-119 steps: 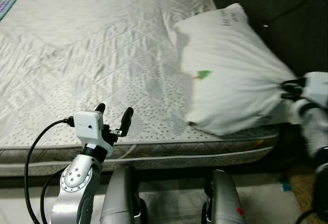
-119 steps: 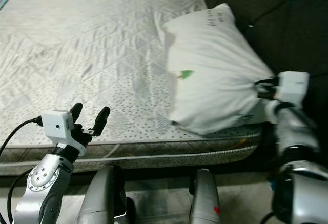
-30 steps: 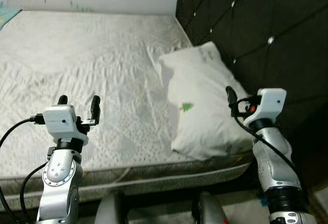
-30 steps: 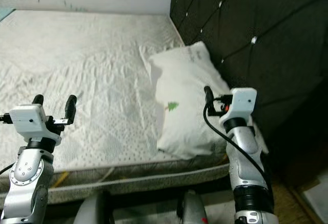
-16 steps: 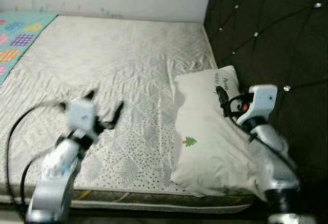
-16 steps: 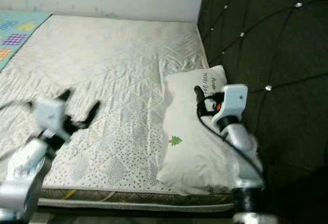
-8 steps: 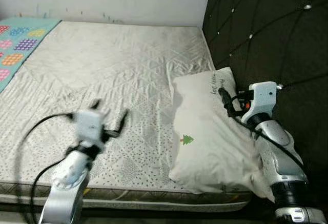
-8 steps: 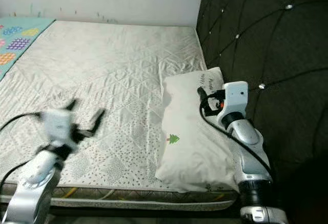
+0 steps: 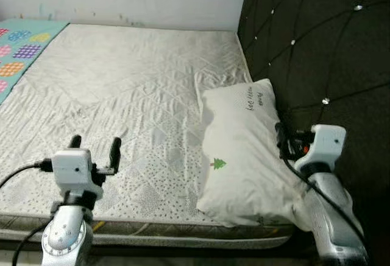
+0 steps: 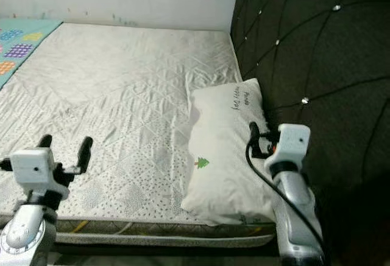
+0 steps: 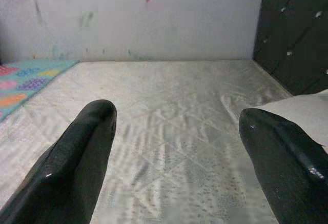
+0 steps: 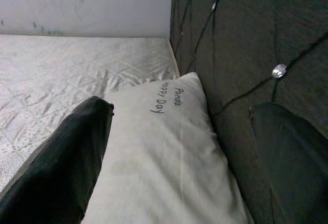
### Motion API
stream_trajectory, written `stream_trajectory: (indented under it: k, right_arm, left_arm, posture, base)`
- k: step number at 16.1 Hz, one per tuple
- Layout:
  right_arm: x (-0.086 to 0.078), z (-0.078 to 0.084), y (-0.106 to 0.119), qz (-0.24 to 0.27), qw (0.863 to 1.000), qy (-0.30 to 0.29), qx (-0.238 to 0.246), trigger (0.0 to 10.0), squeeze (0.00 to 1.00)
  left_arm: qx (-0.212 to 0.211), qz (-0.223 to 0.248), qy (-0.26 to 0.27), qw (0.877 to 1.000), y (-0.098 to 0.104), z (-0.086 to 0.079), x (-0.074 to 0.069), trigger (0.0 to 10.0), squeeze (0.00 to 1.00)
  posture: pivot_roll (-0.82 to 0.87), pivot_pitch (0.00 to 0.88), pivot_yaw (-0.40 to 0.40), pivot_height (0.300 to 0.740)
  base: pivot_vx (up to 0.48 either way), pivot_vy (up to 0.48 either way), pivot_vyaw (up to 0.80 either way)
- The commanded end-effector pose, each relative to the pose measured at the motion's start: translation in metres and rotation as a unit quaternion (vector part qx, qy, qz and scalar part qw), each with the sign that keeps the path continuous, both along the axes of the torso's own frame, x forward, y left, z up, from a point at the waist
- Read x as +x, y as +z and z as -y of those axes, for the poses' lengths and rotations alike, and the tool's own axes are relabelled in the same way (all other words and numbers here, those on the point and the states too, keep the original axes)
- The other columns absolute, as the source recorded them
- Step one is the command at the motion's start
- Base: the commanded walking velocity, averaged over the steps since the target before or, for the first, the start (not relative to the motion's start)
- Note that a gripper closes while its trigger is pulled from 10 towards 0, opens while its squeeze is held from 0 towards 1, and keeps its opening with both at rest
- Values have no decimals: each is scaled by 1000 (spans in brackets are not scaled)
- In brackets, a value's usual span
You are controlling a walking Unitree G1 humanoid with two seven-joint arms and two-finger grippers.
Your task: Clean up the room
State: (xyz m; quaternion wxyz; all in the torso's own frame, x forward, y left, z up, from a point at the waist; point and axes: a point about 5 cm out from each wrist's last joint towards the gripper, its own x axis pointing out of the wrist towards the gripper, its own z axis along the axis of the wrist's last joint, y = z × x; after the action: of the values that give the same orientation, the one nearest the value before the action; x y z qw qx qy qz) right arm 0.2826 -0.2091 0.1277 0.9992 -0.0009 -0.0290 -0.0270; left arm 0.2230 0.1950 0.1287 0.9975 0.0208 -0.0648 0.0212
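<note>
Pillow (image 9: 244, 150) with a small green tree print now lies flat on the right side of the bed (image 9: 122, 83), along the dark tufted headboard (image 9: 323, 41), where seconds ago I had it bunched in my right hand off the near right corner; I judge this part of the tidying done. My right hand (image 10: 259, 139) hangs released just beside the pillow's right edge, holding nothing, and my left hand (image 9: 94, 147) hovers spread and empty over the near left of the mattress. No box, basket or other container appears here, and far left lies a colourful patterned mat (image 9: 24, 47).
</note>
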Motion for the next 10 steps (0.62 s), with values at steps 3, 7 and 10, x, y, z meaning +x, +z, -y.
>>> stream_trajectory:
  k: [3, 7, 10]
  right_arm:
    - [-24, 12, -11, -28, 998, 22, -59, 10000, 0]
    - [-37, 36, -13, -10, 999, -30, -27, 10000, 0]
    - [-32, 28, -10, -6, 1000, -21, -13, 10000, 0]
  left_arm:
    - [0, -7, 23, 1000, 0, -4, -9, 10000, 0]
    - [-8, -19, 20, 1000, -2, -4, -11, 10000, 0]
    - [-6, -23, 17, 1000, -2, -6, -10, 10000, 0]
  posture:
    - [0, 116, -36, 740]
    - [-9, 119, -28, 740]
    - [-2, 122, -17, 740]
  base:
    - [0, 0, 0]
    - [0, 0, 0]
    - [0, 0, 0]
